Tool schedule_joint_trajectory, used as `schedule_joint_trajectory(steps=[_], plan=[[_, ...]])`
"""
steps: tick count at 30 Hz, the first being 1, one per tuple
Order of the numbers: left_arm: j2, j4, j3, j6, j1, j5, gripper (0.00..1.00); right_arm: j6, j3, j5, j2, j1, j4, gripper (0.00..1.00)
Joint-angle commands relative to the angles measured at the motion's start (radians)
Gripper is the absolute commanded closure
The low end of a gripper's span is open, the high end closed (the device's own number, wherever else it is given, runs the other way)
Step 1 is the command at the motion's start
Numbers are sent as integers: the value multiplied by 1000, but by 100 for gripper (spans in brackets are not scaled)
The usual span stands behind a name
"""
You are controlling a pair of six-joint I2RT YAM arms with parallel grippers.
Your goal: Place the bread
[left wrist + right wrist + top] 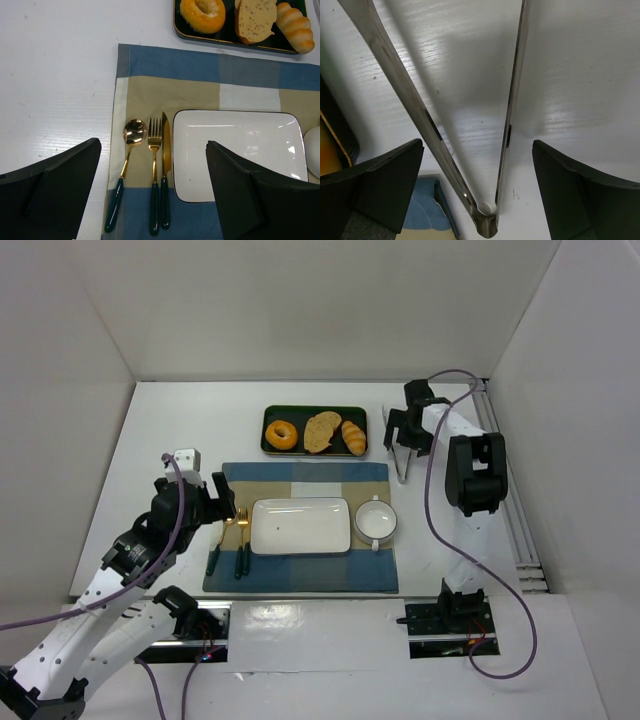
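The bread (281,434), a glazed orange-golden ring doughnut, lies at the left end of a dark tray (314,409) at the back; the left wrist view shows the bread (202,14) at its top edge. My right gripper (407,436) hovers right of the tray over metal tongs (402,468) lying on the table. In the right wrist view my right gripper (477,145) is open, and the spread tongs (410,100) lie between the fingers, untouched. My left gripper (222,496) is open and empty over the placemat's left side (154,150).
A flat brown slice (322,431) and a ridged roll (353,436) share the tray. On the checked placemat (300,575) sit a white rectangular plate (300,525), a white bowl (376,520), and a spoon, fork and knife (154,165). White walls enclose the table.
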Motion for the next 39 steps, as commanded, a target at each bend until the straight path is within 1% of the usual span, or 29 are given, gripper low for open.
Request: schedule_joint_trajectory(steps=[1, 8, 12, 14, 15, 19, 21, 24, 27, 28, 31, 32, 37, 39], plan=[[-10, 21, -1, -21, 5, -12, 0, -15, 59, -11, 16, 15, 31, 5], [-10, 21, -1, -21, 5, -12, 0, -15, 110, -11, 72, 24, 31, 6], [-10, 21, -1, -11, 5, -21, 0, -15, 133, 9, 97, 35, 22, 10], [-10, 12, 8, -11, 5, -21, 0, -15, 147, 9, 121, 44, 22, 10], [-10, 12, 8, -11, 5, -30, 0, -15, 156, 9, 122, 44, 22, 13], [-10, 3, 8, -2, 5, -30, 0, -15, 156, 9, 132, 53, 22, 14], [-19, 3, 8, -2, 5, -30, 0, -15, 145, 9, 132, 53, 22, 17], [-19, 3, 8, -2, 5, -30, 0, -15, 134, 9, 132, 53, 22, 19], [-19, 3, 8, -2, 5, -30, 0, -15, 134, 9, 132, 53, 22, 25], [-19, 3, 8, -2, 5, -30, 0, -15, 125, 9, 141, 53, 13, 29], [-19, 3, 18, -2, 5, -30, 0, -15, 113, 9, 141, 53, 13, 34], [-19, 3, 18, -2, 5, -39, 0, -15, 113, 9, 141, 53, 13, 38], [-19, 3, 18, -2, 5, -39, 0, -6, 102, 9, 114, 53, 22, 46], [-19, -6, 18, -13, 5, -39, 0, 5, 93, 18, 100, 53, 31, 47]])
